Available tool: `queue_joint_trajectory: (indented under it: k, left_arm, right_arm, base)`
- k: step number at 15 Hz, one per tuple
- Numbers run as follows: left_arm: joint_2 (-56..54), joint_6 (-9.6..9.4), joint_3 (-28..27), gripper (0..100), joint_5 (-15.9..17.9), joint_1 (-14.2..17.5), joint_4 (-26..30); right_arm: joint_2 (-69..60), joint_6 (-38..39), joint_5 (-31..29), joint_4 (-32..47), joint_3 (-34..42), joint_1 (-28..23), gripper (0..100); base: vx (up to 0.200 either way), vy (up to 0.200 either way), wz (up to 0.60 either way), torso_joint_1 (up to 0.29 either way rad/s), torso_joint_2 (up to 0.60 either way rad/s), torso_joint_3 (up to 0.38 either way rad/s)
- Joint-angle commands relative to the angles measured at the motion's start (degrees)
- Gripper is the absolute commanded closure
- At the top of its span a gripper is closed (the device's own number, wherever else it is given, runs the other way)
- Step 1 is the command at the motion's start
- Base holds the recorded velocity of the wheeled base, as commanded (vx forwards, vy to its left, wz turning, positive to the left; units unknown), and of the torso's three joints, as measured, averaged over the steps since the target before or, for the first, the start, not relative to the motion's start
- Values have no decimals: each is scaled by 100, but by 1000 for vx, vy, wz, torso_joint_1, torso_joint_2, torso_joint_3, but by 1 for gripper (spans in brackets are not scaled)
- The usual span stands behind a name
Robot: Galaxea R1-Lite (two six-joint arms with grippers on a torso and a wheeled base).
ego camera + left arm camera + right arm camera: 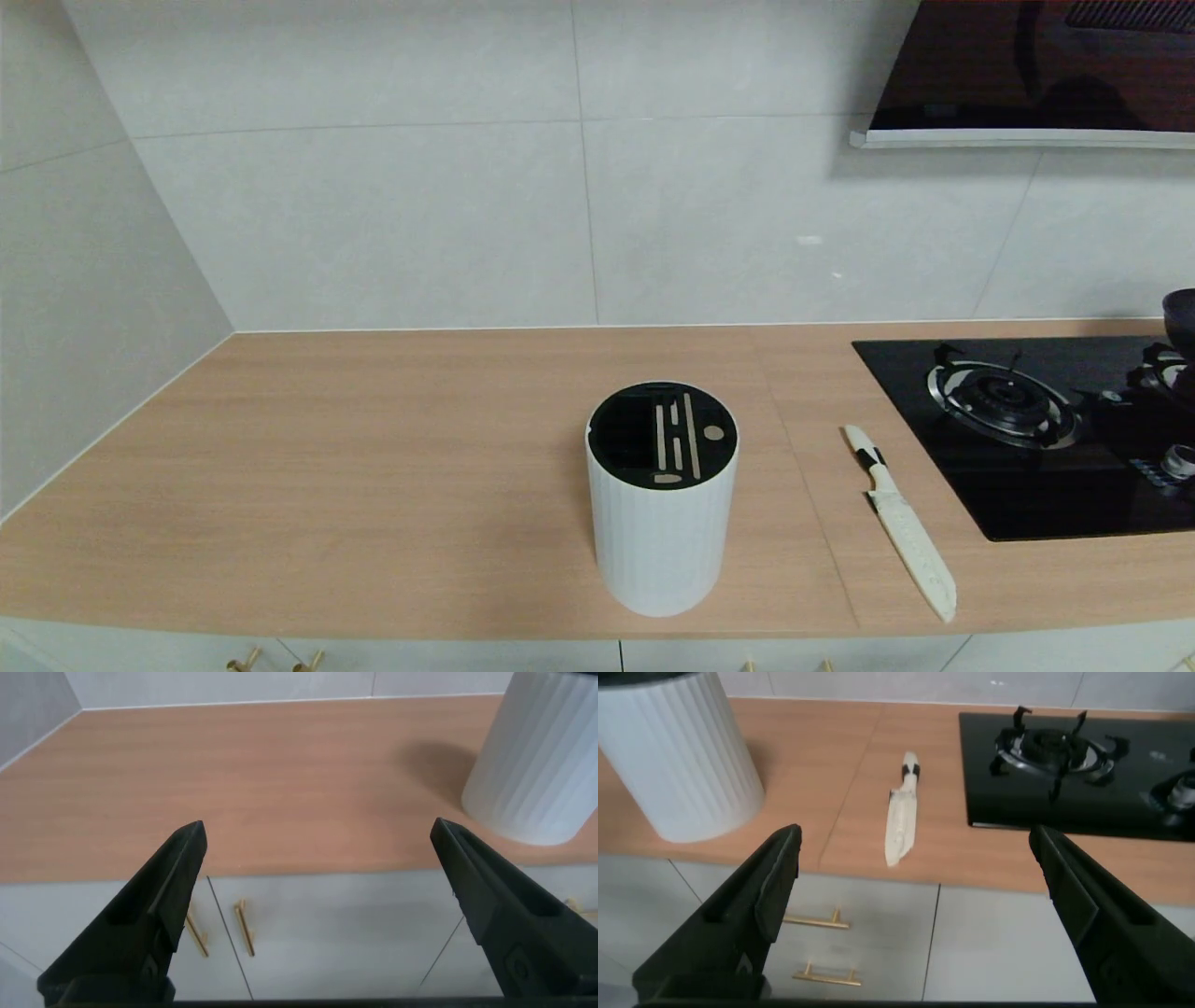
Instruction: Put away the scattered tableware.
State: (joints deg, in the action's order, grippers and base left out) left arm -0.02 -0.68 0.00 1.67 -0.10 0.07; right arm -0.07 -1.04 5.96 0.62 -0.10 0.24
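One knife (899,520) flat on counter (373,448), right of white holder (661,523).

Left claw (316,829) and right claw (913,833), both spread wide apart

white ribbed cylindrical holder (659,523) upright on light wooden countertop (373,448), near front edge | cream ceramic knife (901,523) flat on countertop, between holder and black glass gas hob (1027,448), touching neither, tip toward front edge

Left of the white holder (661,532) I have broad desk (373,467) to cross; right of it, knife (904,527) and stove (1027,485).
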Motion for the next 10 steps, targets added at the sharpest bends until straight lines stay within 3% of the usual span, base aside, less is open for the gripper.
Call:
queue_joint_trajectory:
  k: [1,3,10]
  left_arm:
    - [2,-2,0,0,0,1,1]
    - [2,-2,0,0,0,1,1]
    - [2,7,0,0,0,1,1]
  right_arm:
    - [7,-2,2,8,1,2,0]
    - [7,-2,2,8,1,2,0]
    - [7,-19,2,-1,1,2,0]
  base:
    - [0,0,0,193,-403,-207]
    - [0,0,0,139,-271,-137]
    - [0,0,0,3,-7,-4]
